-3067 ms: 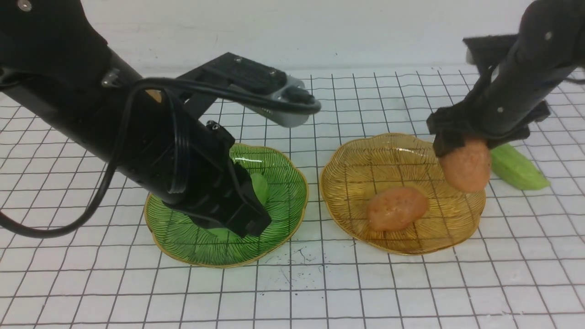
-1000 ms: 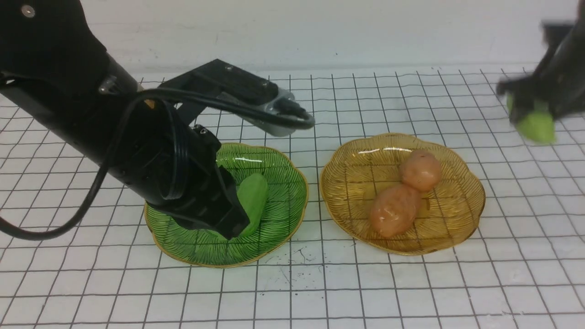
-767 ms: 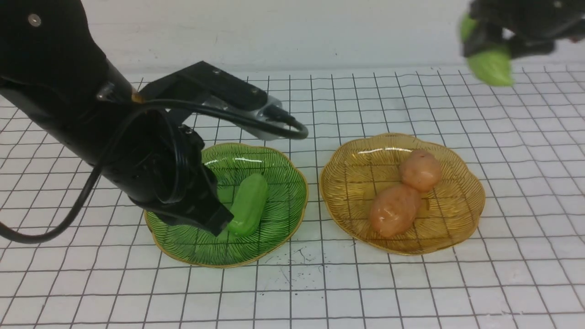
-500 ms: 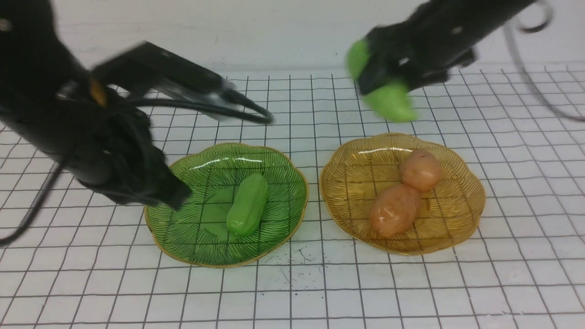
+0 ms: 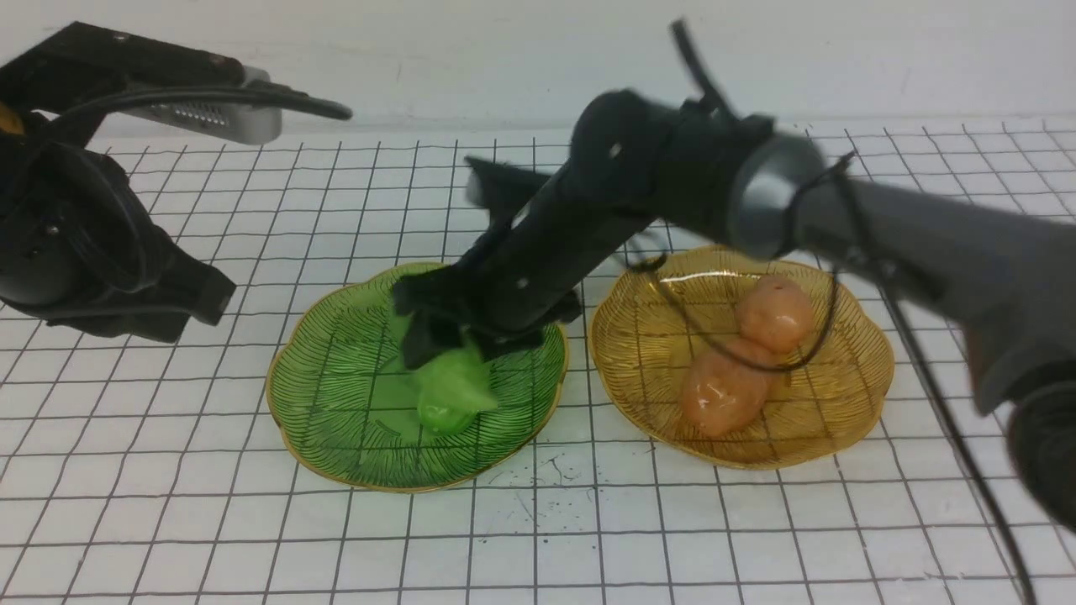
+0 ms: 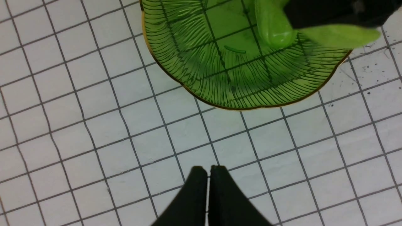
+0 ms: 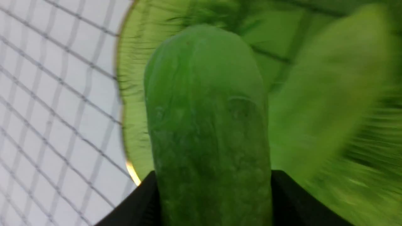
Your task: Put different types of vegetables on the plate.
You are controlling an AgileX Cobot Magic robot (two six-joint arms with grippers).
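Observation:
My right gripper [image 5: 445, 349] is shut on a light-green cucumber [image 5: 462, 380] and holds it low over the green plate [image 5: 336, 445], just above a second cucumber [image 5: 435, 417] that lies on that plate. In the right wrist view the held cucumber [image 7: 207, 125] fills the middle between the black fingers, with the lying cucumber [image 7: 323, 94] blurred beside it. Two orange-brown potatoes [image 5: 725, 388] [image 5: 773, 313] lie touching on the amber plate [image 5: 841, 428]. My left gripper [image 5: 202, 302] is shut and empty, left of the green plate; its fingers [image 6: 198, 179] are pressed together over the table.
The white table with a black grid [image 5: 588, 538] runs in front of both plates. The right arm [image 5: 841, 218] stretches across above the amber plate. The green plate's rim [image 6: 188, 91] shows in the left wrist view.
My right gripper carried the second cucumber from the far right, up and across, down over the green plate. My left arm let go of the first cucumber and drew back to the left.

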